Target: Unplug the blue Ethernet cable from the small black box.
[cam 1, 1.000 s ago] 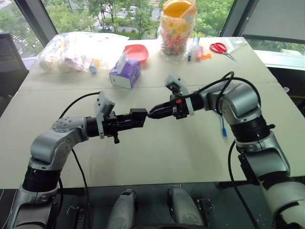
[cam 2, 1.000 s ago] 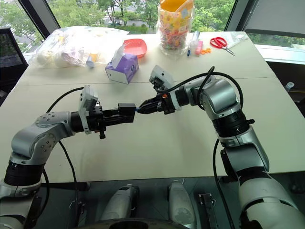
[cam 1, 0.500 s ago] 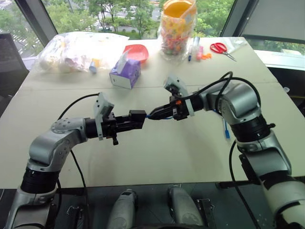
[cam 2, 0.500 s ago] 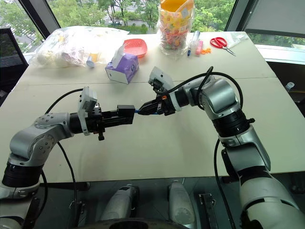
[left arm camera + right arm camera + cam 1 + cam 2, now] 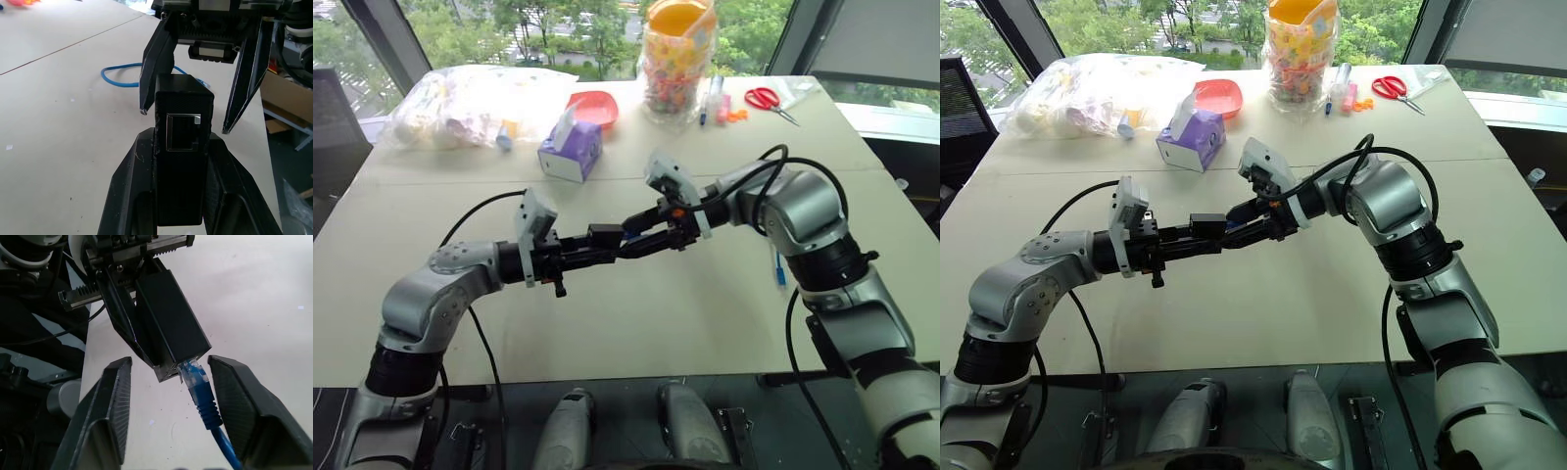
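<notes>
Black plastic at mid-table height: the box (image 5: 168,318), pinched lengthwise by the left gripper (image 5: 182,142) and held clear of the table (image 5: 636,323). Clenched hard, one finger (image 5: 128,196) flat against each side wall; lower part of the box swallowed between them in the left wrist view. On the face turned toward that camera, an empty socket with a pale rim. On the far end, seen from the right wrist, the cable (image 5: 203,396) seated by its clear-blue plug in a second socket, latch tab hard to make out against the dark opening. Right gripper (image 5: 171,364) released, jaws spread to either side of the plug and touching neither plug nor box; fingertips level with the box's end, roots cut off at the picture's edge. Below the plug, the blue cord cut by the frame almost at once. Farther along, a loop of it lying on the table behind the right gripper, middle stretch hidden by the fingers and wrist. From the head, box and both sets of fingers merged into one dark line between the arms, plug reduced to a blue speck, gap between the right fingers still visible there. Other end of the cord, a blue tip beside the right forearm, lying on the table.
</notes>
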